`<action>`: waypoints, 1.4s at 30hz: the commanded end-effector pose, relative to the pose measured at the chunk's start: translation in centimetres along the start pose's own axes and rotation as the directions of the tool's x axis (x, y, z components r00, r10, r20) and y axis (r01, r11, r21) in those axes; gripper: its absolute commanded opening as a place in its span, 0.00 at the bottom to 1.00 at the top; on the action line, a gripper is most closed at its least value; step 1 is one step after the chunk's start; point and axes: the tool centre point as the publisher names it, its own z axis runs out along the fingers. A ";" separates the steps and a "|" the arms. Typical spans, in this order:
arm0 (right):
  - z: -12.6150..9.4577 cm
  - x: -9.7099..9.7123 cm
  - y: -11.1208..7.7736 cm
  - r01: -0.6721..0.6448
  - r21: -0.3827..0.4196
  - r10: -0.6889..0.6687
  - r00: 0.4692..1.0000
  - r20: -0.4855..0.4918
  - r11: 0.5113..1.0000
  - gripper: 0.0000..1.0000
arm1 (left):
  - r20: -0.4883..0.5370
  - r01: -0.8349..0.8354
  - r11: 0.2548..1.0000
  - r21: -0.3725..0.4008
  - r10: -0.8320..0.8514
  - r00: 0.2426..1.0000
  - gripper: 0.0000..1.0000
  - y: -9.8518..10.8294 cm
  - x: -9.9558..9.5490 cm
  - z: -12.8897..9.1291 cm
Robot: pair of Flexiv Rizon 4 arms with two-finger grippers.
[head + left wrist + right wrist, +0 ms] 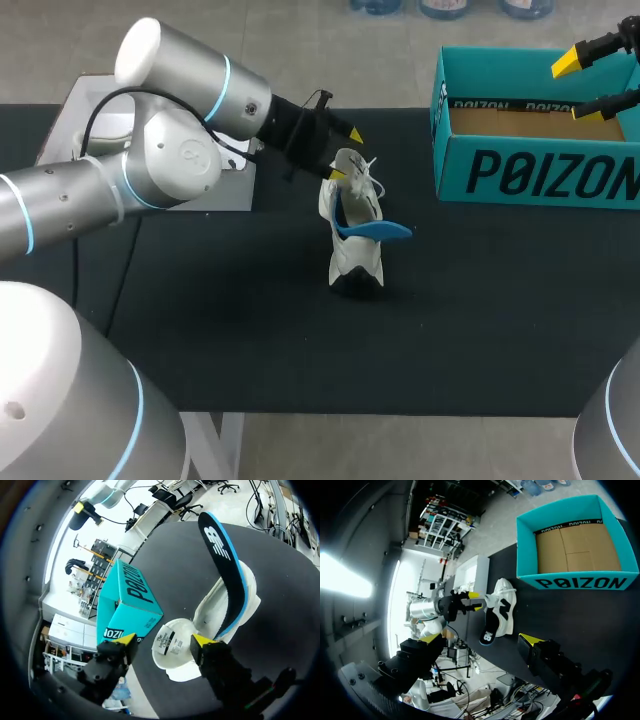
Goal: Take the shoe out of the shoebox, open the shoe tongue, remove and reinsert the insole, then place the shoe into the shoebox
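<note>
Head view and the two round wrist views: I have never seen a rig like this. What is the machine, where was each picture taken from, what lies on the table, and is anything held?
It is a robot with two arms at a table, each ending in a two-fingered gripper with yellow tips. The head view looks down from above and behind the robot. Each round picture comes from a camera on one arm's wrist, looking out along its fingers. On the dark table are a white shoe, with a blue insole sticking partly out of it, and an open teal shoebox with nothing inside. The left gripper is at the shoe's opening, fingers apart, one tip against the shoe. The right gripper hangs open above the shoebox. Neither holds anything.
</note>
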 end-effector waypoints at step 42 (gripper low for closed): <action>0.0 0.0 -0.1 -0.001 -0.001 0.001 1.000 0.002 1.000 1.00 | -0.445 -0.160 0.978 -0.138 0.083 0.892 0.40 -3.7 9.6 0.7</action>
